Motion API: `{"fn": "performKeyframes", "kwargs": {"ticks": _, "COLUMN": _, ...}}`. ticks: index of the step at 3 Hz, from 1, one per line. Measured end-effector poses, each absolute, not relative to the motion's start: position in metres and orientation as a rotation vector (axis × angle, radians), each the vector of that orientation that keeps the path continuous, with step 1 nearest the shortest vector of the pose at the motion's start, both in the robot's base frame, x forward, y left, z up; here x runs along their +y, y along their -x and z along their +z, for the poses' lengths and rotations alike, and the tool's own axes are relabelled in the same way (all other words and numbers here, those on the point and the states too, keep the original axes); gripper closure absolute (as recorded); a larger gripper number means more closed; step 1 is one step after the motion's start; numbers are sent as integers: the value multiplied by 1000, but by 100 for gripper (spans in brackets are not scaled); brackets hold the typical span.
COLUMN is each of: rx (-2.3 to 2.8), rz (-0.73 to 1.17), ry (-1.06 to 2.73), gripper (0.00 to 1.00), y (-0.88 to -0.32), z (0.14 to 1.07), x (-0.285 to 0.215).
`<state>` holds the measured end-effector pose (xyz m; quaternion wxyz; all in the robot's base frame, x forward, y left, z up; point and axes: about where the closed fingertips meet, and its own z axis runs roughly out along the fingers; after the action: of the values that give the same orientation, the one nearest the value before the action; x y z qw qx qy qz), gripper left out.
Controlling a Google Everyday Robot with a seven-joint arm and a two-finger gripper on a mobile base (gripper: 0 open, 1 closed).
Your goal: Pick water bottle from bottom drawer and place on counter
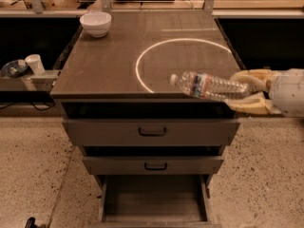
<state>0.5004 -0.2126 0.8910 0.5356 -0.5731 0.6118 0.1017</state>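
Your gripper [236, 91] sits just off the counter's [107, 56] right edge, near the front-right corner. Its 2 tan fingers are clenched on the base end of the water bottle [209, 86]. The bottle hangs on its side over that corner, clear of the open bottom drawer [154, 201] below.

Its long axis runs roughly along the front edge. The white cap points left, toward the thin white ring [138, 65].

Expect it to be light, thin-walled and slick, so it will likely dent under a hard squeeze. Held by 1 end, the cap side may sag, and laid flat it would probably roll.
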Motion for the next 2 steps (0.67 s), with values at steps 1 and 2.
{"fn": "performKeyframes", "kwargs": {"ticks": 1, "rx": 1482, "rz": 219, "ry": 1242, "gripper": 100, "y": -542, "z": 913, "x": -210}}
{"fn": "performKeyframes", "kwargs": {"ticks": 2, "rx": 1523, "rz": 172, "ry": 1168, "gripper": 100, "y": -588, "z": 915, "x": -188}}
